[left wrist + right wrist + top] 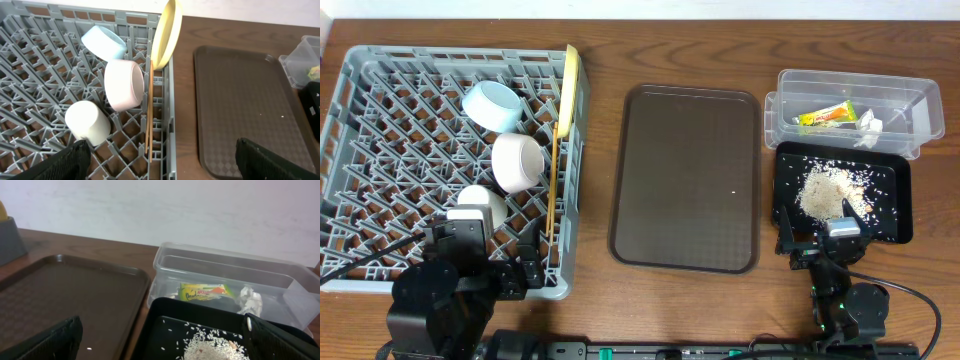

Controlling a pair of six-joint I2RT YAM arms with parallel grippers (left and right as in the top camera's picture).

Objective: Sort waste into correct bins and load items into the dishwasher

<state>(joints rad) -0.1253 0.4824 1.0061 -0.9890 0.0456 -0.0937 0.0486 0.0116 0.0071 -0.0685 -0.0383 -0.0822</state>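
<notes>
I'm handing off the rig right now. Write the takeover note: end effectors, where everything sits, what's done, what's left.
Left end effector: open, empty, at the near edge of the dish rack.
Right end effector: open, empty, at the near side of the black tray.
Rack holds the blue bowl, white bowl, white cup, yellow plate on edge, and chopsticks.
Clear tub holds the wrapper and tissue; rice crumbs lie in the black tray.
Done: sorting and loading look complete.
Left: the brown serving tray carries nothing; probably just park the arms.
</notes>
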